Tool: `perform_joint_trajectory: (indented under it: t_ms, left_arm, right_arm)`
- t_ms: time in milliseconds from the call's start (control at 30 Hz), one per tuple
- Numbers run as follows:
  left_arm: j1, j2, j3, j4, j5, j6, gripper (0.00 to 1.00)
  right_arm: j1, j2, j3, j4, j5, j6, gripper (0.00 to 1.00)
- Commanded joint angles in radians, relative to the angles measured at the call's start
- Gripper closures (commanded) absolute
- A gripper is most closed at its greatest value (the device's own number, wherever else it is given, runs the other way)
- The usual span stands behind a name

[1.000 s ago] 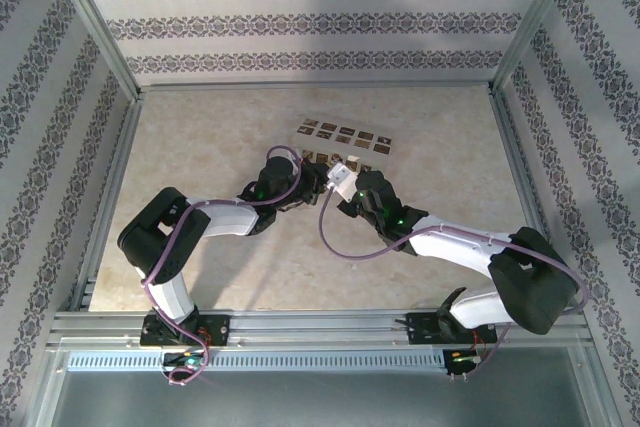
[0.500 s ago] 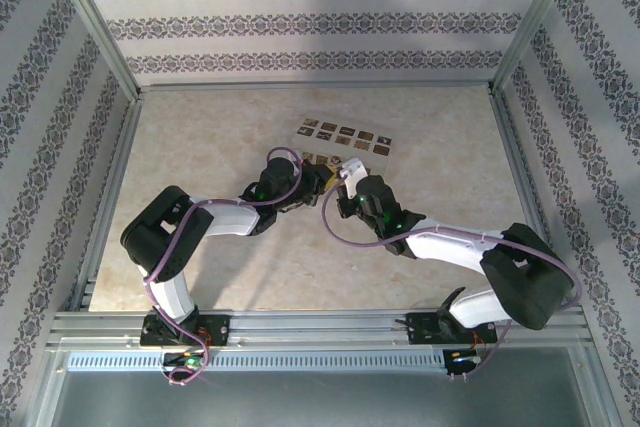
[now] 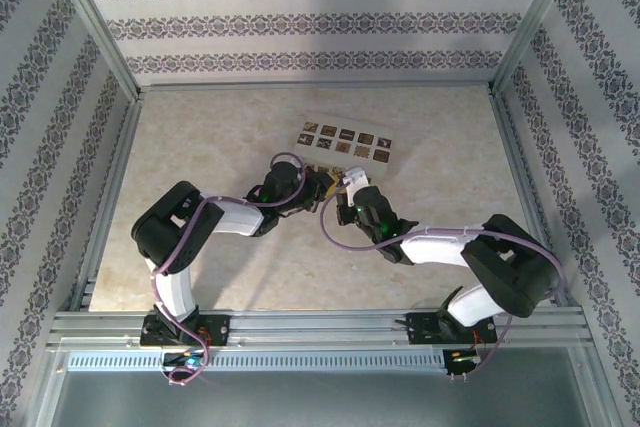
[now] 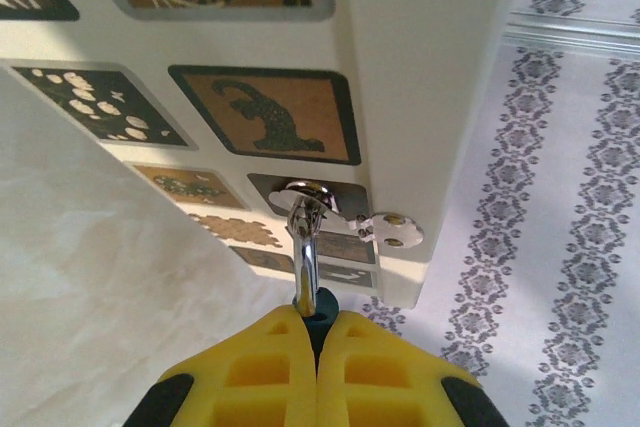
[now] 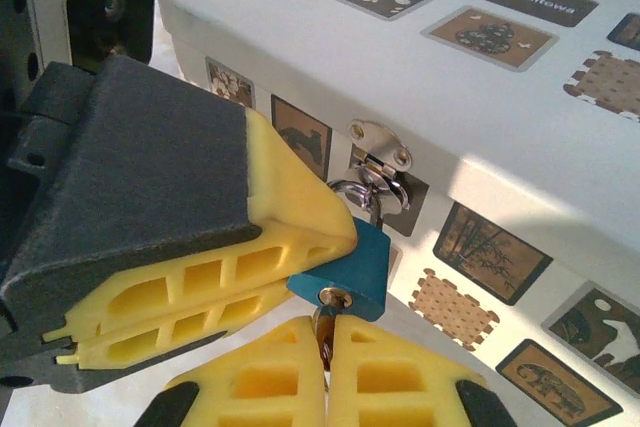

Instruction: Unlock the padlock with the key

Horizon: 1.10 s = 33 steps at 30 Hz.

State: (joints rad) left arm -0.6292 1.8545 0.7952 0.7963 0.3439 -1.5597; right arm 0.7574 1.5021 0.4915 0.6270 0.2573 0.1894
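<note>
Box front at hasp is crowded: left gripper clamps blue padlock from one side, right gripper w/ key just under it, no gap betw. them. Cream box blocks behind. Surface left & right of box is open, bounded by patterned walls.

Padlock: teal-blue body, silvery shackle, brass-toned keyhole ring. Key: dark brownish where it shows. Box: cream, set with silver-edged brown and black tiles of animals, plants and dots; hasp silvery. Left tool and right tool: yellow fingers, black backing. Bench: beige marbling. Walls: white with grey floral bands. Cable: purple.
</note>
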Motion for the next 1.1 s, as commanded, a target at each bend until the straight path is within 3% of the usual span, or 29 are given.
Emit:
perform_joint_trajectory:
  t_ms: [0, 133, 333, 500, 800, 1067]
  left_arm:
    - [-0.015, 0.021, 0.001, 0.054, 0.014, 0.020, 1.00]
    - [-0.015, 0.042, 0.001, 0.058, 0.011, 0.017, 0.99]
    - [-0.006, 0.035, -0.018, 0.027, -0.003, 0.056, 0.80]
    - [0.023, -0.015, -0.067, 0.017, -0.024, 0.104, 0.72]
    - [0.090, -0.251, -0.152, -0.175, -0.118, 0.280, 0.59]
    - [0.166, -0.481, -0.230, -0.352, -0.213, 0.413, 0.54]
  right_arm:
    - [0.012, 0.028, -0.016, 0.141, 0.034, 0.039, 1.00]
    - [0.014, 0.067, -0.026, 0.177, 0.039, 0.061, 1.00]
    - [0.015, 0.121, -0.041, 0.226, 0.048, 0.110, 1.00]
    - [0.014, 0.149, -0.057, 0.266, 0.061, 0.166, 1.00]
    - [-0.027, 0.116, -0.078, 0.289, 0.019, 0.268, 1.00]
    - [-0.074, 0.055, -0.107, 0.290, -0.065, 0.396, 1.00]
